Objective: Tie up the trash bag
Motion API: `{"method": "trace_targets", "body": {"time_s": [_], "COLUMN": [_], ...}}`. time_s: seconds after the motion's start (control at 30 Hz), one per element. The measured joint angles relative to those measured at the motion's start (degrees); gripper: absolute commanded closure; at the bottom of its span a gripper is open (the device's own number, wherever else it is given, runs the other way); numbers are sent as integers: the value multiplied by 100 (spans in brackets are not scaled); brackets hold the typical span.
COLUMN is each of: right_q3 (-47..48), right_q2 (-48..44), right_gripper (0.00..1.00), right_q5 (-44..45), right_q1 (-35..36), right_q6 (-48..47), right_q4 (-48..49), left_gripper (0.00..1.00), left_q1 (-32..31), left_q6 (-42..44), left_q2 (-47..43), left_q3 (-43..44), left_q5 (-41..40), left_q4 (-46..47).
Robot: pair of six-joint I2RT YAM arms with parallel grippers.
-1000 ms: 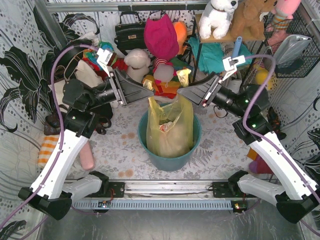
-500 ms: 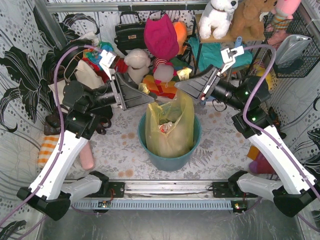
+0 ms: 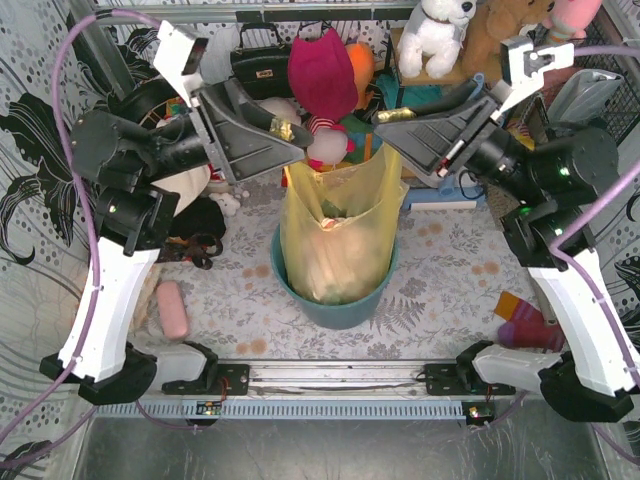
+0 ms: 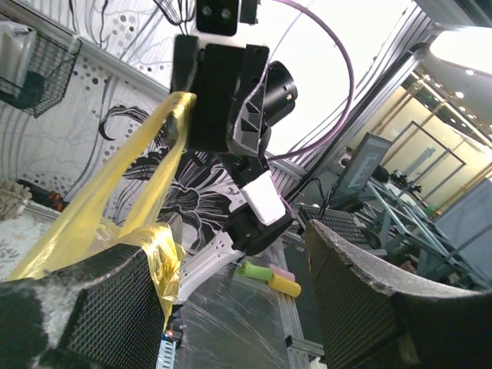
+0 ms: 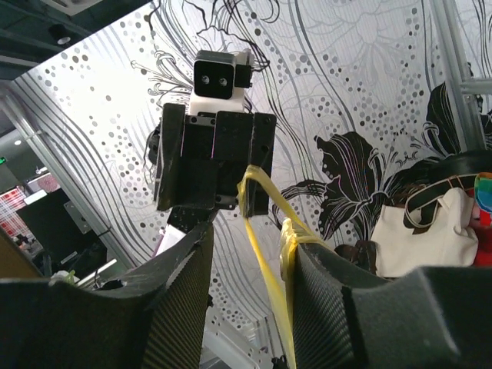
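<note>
trash bag in teal bin, mid-tabletop | left pincer wide, bag's strip draped on one finger | right pincer half-wide around strip | we judge film light, slippery, tearable: we hook handles over our fingers

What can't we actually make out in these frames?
- Top view: lower part of trash bag, hidden inside teal bin.
- Top view: its contents, blurred by the plastic.
- Top view: any knot; handles covered by left pincer and right pincer.
- Wrist views: bag body out of frame; only strips show.
</note>
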Motion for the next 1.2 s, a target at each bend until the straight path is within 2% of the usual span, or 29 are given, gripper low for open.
{"method": "trace_targets", "body": {"time_s": [0.13,0.3,0.47,0.63,0.9,1.03,1.2], "right_q3": [-479,-1976,-2872,-2621,-901,-761,-1397], "right_q2": [-459,-1117,-1084,-664,304,254,-319], "right_gripper": [59,59,59,58,56,56,54], "right_q5": [116,348,595,625,57,24,245], "right_q1": [0,0,-2,-7,-7,-7,-7], "right_q6": [-50,-37,-20,-20,321,433,367], "right_q4": [9,85,-33,-98,568,960,973], "left_gripper": [27,23,24,24,25,25,24], "left_q1": [234,330,387,407,413,417,420], "left_q6": [-4,-114,-278,-407,-654,-828,-887], "left_q2": [-280,-581,-476,-260,144,63,-164], "left_q3": [-348,-1617,-2365,-2017,-592,-643,-1241], "left_q5": [-20,-24,-46,-2,208,227,214], "left_q4": [111,367,380,402,542,879,1084]}}
